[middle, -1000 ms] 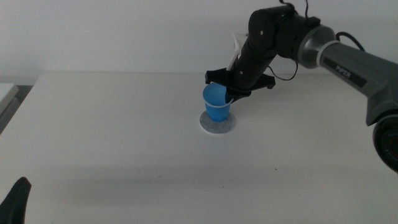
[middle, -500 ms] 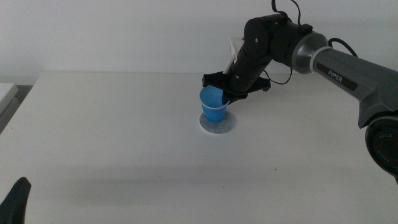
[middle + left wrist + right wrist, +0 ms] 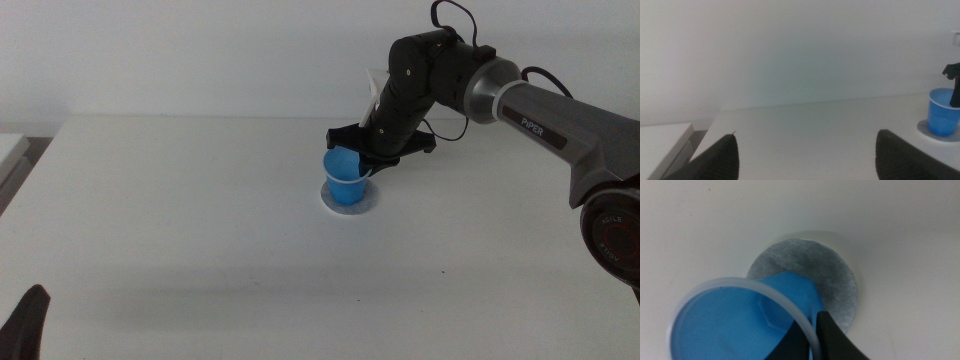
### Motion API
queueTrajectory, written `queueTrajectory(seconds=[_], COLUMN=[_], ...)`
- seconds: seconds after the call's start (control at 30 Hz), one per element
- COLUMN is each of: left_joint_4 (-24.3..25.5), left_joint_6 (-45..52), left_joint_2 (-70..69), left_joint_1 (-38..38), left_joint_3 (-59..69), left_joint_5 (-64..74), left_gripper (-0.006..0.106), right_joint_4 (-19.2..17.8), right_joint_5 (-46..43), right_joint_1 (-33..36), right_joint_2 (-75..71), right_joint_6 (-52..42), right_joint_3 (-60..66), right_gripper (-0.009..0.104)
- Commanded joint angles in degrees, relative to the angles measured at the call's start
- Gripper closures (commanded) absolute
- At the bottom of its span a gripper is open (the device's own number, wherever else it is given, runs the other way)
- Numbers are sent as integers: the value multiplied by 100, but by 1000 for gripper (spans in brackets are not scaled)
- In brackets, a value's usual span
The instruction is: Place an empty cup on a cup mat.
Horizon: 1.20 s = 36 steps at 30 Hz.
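White tabletop (image 3: 200,230) under a pale wall: nearest the camera, the left gripper (image 3: 805,150) waits well short of the cup mat (image 3: 349,196), its jaws spread wide and holding nothing. Farther back, the blue cup (image 3: 343,178) stands on the cup mat. Just beyond it, the right gripper (image 3: 366,160) is clamped on the cup's rim.

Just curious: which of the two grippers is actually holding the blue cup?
The right gripper, pinching the cup at its rim over the cup mat. The left gripper waits apart.
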Motion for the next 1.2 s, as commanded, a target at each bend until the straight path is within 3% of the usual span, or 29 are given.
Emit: queueTrajectory(seconds=[0.0, 0.1, 0.3, 0.4, 0.53, 0.63, 0.7, 0.83, 0.97, 1.07, 1.17], left_joint_4=[-17, -17, -17, -17, -17, -17, -17, -17, -17, -17, -17], left_joint_6=[-16, -16, -16, -16, -16, -16, -16, -16, -16, -16, -16], left_joint_2=[-21, -21, -21, -21, -21, -21, -21, -21, -21, -21, -21], left_joint_1=[-10, -10, -10, -10, -10, -10, -10, -10, -10, -10, -10], left_joint_3=[-2, -2, -2, -2, -2, -2, -2, -2, -2, -2, -2], left_joint_5=[-32, -32, -32, -32, -32, -32, -32, -32, -32, -32, -32], left_gripper=[7, 7, 7, 7, 7, 7, 7, 7, 7, 7, 7], right_joint_4=[-119, -212, -344, -450, -1194, -1798, -1743, -1159, -1112, -1044, -836], right_joint_5=[31, 72, 119, 119, -196, -1013, -1914, -3284, -3575, -3732, -3838], right_joint_1=[7, 7, 7, 7, 7, -73, -232, -801, -1534, -2088, -2486], right_joint_2=[-41, -41, -145, -557, -1774, -3051, -3843, -5510, -6773, -7594, -8396], right_joint_6=[-34, 100, 270, 247, 206, 206, 169, -387, -571, -1009, -1405], right_joint_3=[-13, -13, -13, -4, 792, 2140, 3091, 5008, 6374, 7133, 7776], right_gripper=[91, 80, 41, 28, 23, 23, 23, 23, 17, 2, 2])
